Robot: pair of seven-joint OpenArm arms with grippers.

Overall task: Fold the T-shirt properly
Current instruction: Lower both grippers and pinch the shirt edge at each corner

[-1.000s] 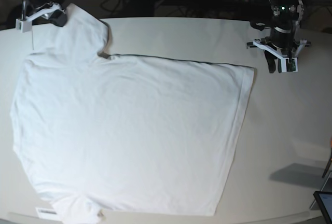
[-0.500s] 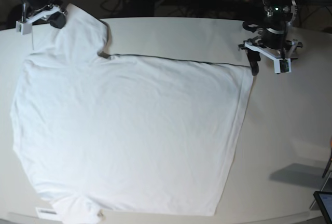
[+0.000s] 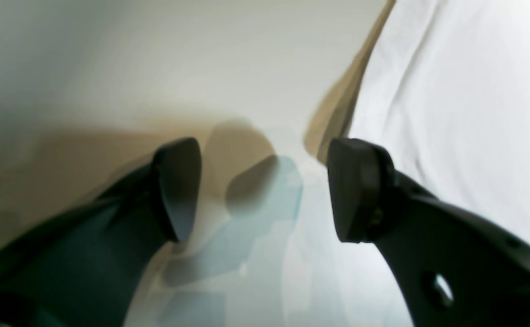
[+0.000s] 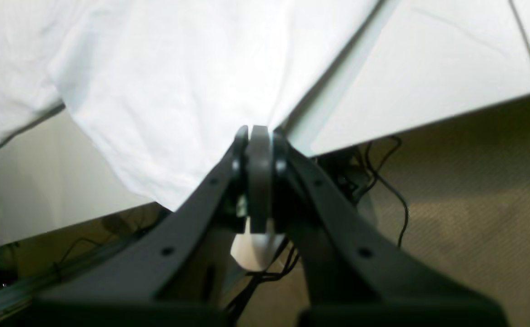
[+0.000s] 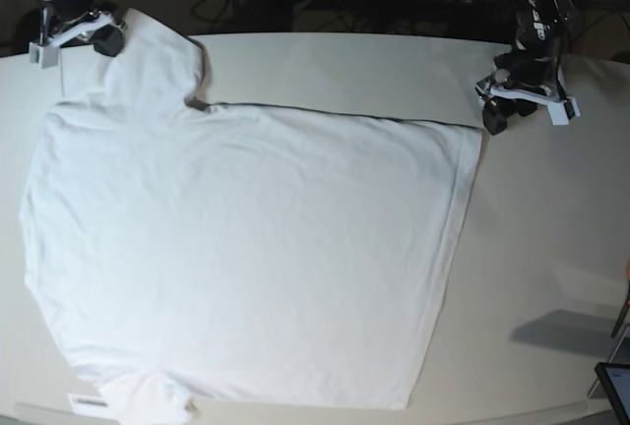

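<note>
The white T-shirt [image 5: 246, 248] lies spread flat on the white tabletop [image 5: 551, 218], one sleeve pointing to the far left corner. There my right gripper [image 5: 106, 37] is shut on the sleeve's edge; in the right wrist view the cloth [image 4: 169, 81] runs down into the closed fingertips of that gripper [image 4: 256, 136]. My left gripper [image 5: 507, 115] sits low at the shirt's far right hem corner. In the left wrist view this gripper [image 3: 265, 190] is open, bare table lies between its fingers [image 3: 356, 190], and the shirt's edge [image 3: 451, 113] lies just beside the right one.
The table's far edge [image 4: 428, 122] runs just behind the right gripper, with cables below it. A small white label [image 5: 89, 402] lies at the front left edge. A dark shadow [image 5: 566, 332] and a device corner [image 5: 615, 386] are at the front right.
The left arm has come in toward the shirt's far right corner, lowered and turned, its jaws wider apart. The right gripper has closed on the sleeve and stayed in place.
</note>
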